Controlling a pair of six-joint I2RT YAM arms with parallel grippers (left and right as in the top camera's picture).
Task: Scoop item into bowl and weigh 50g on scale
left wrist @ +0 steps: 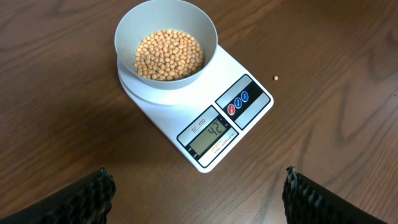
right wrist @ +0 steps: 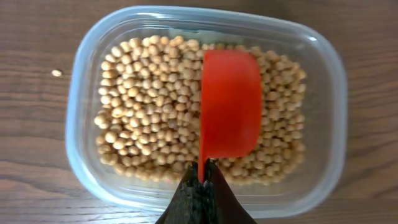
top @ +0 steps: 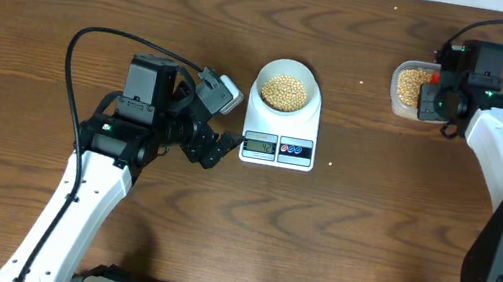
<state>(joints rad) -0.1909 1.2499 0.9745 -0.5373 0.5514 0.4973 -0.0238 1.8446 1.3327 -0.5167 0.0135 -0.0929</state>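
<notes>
Because the weight must be read as beans go in, the bowl (left wrist: 130, 31) sits centred on the scale (left wrist: 186, 102) with a shallow layer of beans (left wrist: 169, 55) inside. The display (left wrist: 211, 132) faces the robot and shows what looks like 42, so I judge the portion short and another small scoop due. The left arm reaches in from the near left, elbow bent and wrist turned toward the scale. The left gripper (left wrist: 199, 205) hangs well above the desk (left wrist: 50, 124) just beside the scale's front, jaws spread wide and holding nothing, probably so its camera watches the readout. The right arm stretches to the far right with its wrist pointing down over the tub (right wrist: 78, 124), which stands well apart from the scale. The right gripper (right wrist: 202, 186) is clamped on the thin handle of the red scoop (right wrist: 229, 102), whose cup lies over the tub's right half. Whether it touches the supply I cannot tell. One stray bean (left wrist: 275, 78) lies beyond the scale.
</notes>
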